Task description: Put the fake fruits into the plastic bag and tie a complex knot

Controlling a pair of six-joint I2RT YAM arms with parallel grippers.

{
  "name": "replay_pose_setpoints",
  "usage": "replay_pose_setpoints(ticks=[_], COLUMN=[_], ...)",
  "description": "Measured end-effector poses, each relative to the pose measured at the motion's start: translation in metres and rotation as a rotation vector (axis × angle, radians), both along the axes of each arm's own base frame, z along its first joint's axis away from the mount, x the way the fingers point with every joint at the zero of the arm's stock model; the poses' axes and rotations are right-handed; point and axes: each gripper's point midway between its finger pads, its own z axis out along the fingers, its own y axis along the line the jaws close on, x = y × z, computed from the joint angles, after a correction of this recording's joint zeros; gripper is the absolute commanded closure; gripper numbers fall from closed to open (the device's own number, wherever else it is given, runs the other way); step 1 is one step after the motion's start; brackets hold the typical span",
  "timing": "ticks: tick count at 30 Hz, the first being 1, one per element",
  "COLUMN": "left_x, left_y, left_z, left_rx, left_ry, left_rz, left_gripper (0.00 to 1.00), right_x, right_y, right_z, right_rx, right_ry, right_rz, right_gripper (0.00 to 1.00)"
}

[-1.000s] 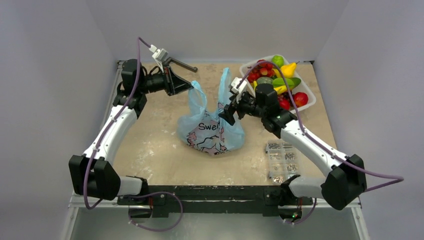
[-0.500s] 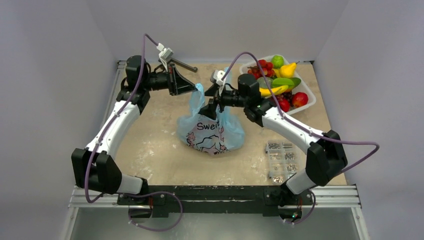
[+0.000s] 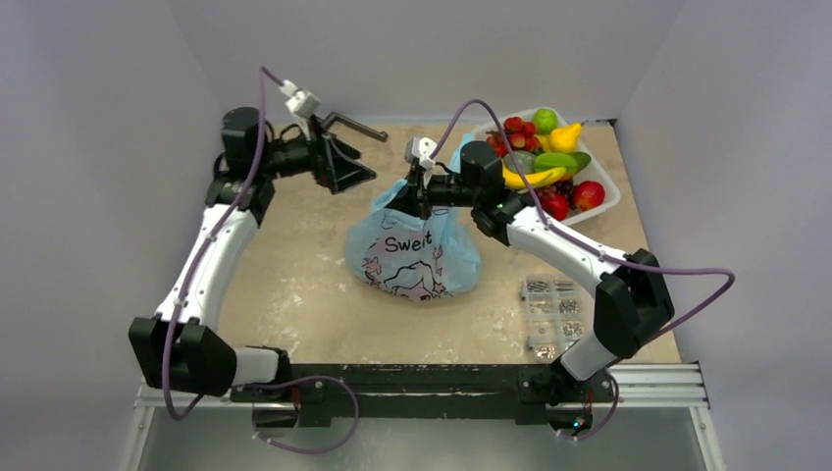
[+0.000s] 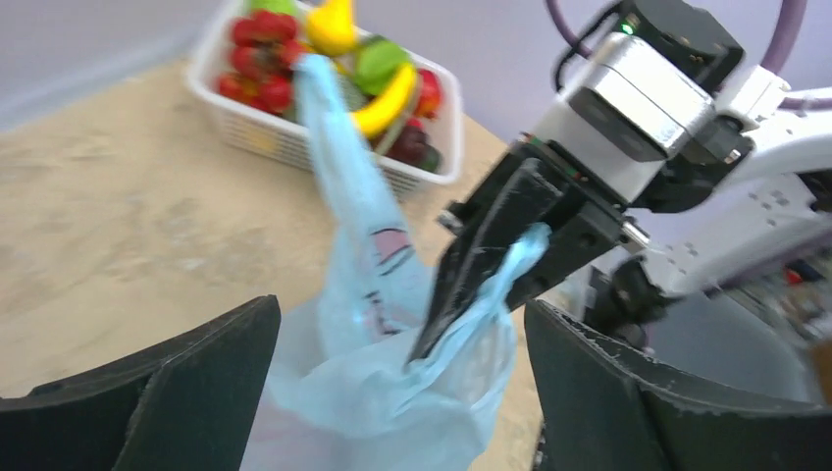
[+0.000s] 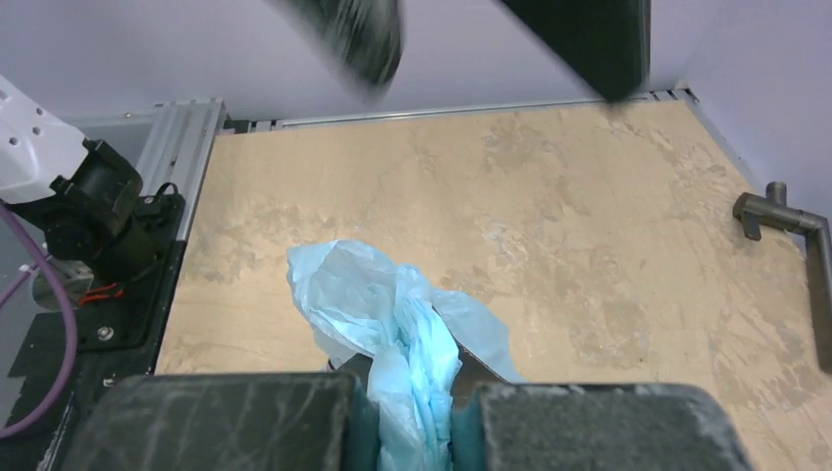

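"The plastic bag, where is it?"
"It sits in the middle of the surface. It is light blue, with a white patch and writing on the front."
"Who has it?"
"The right end effector. Its two fingers are pressed together on one handle loop and hold that bit up above the bag."
"And the other loop?"
"It sticks up by itself. Nothing holds it."
"What about the left end effector?"
"It is spread wide. It hangs in the air near the top of the bag, on the left, and holds nothing."
"Where are the fake fruits?"
"Piled in the white tray at the far right corner. I see a yellow banana, red ones, green ones and dark grapes."
"Is any fruit in the bag?"
"I cannot tell. The bag looks puffy, but I cannot see inside."
"What is that by the right arm?"
"A clear box of screws, near the front edge, apart from the bag."
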Motion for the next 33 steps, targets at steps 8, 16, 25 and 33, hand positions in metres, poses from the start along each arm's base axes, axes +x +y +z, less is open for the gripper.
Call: replay_pose_setpoints(ticks=[8,16,25,33], left_x=[-0.053,-0.057,-0.001,0.008], left_y=[0.061,0.017,-0.013,-0.027], left_z=[0.005,-0.094,-0.131,-0.126], left_rx=[0.194,0.281,0.298,0.323], left_ry=[-0.344,-0.357,-0.347,-0.366], left_rz=[0.160,0.095,0.263,0.484], left_gripper=[0.00,0.00,0.00,0.00], right_x=[-0.012,-0.020,-0.019,0.000], right_y=[0.000,0.001,0.001,0.003], right_z=[0.001,0.002,0.002,-0.006], right_rx=[0.010,0.017,0.030,0.057], right_ry=[0.005,0.053,0.173,0.375], right_rz=[0.026,0.054,0.008,-0.145], right_gripper=[1.00,1.00,1.00,1.00])
